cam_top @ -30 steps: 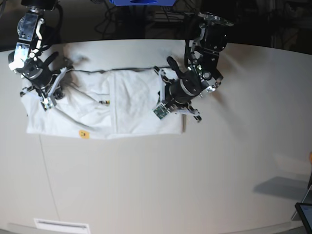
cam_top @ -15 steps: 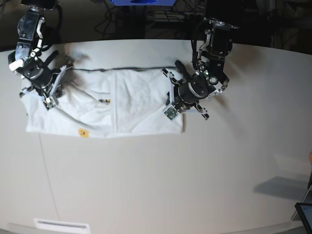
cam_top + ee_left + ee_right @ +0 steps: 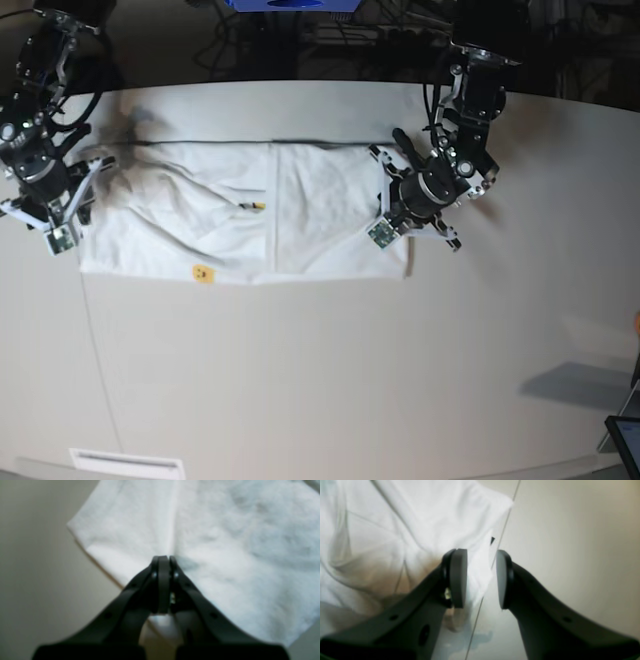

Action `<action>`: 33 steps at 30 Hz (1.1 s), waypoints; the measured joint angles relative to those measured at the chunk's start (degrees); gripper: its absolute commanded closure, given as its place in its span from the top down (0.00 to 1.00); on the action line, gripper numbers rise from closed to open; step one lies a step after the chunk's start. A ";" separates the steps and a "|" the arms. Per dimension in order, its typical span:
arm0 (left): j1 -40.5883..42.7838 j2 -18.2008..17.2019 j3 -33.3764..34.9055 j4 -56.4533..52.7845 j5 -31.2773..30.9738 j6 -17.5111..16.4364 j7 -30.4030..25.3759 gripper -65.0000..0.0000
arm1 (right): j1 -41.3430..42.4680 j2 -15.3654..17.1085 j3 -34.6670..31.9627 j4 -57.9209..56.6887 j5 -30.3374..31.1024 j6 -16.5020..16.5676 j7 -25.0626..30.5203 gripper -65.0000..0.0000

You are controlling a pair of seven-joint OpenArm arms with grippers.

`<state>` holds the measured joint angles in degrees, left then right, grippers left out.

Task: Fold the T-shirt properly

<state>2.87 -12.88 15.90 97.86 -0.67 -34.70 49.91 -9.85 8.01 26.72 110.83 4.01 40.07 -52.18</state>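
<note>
The table (image 3: 330,370) was a broad, pale, matte top with a curved far edge and a thin seam line running down its near left part. A white slotted strip (image 3: 127,463) lay at its near left edge. Beyond the far edge the room was dark, with a tangle of cables and a blue object (image 3: 290,4). The corner of a dark screen (image 3: 627,440) showed at the near right.

The shirt (image 3: 240,215) lay flat on the far half of the table as a long white band, folded lengthwise, with a straight vertical crease near its middle. Its left part was rumpled into soft diagonal folds; its right part was smoother. A small yellow mark (image 3: 203,272) showed near the front edge and a small dark-and-yellow speck (image 3: 256,206) near the centre. No lettering was visible.

The left gripper (image 3: 163,560) stood at the right end of the band, its jaws pressed together. The wrist view showed a ridge of cloth running up from the tips, but I could not tell whether any fabric was caught between them.

The right gripper (image 3: 481,577) stood at the left end, jaws spread apart. One finger (image 3: 456,577) rested over the cloth, the other over bare table, with the shirt's edge passing through the gap. A small black tag (image 3: 492,540) showed at that edge.
</note>
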 measured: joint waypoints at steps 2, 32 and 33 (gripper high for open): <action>-0.02 -0.50 0.00 0.09 -0.02 0.00 0.00 0.00 | 0.66 0.02 2.69 0.02 6.62 0.02 -3.96 0.31; 6.71 -6.71 -17.70 9.53 0.83 -0.44 1.86 0.00 | 11.47 9.44 16.00 -33.97 43.80 -0.44 -24.85 0.95; 7.21 -6.91 -17.66 9.18 0.74 -0.70 1.75 0.00 | 11.74 9.51 16.02 -35.15 43.82 -0.39 -24.68 0.95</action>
<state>10.09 -19.79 -1.76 107.04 0.08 -35.40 51.66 1.89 17.52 42.74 75.68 47.83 39.68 -76.86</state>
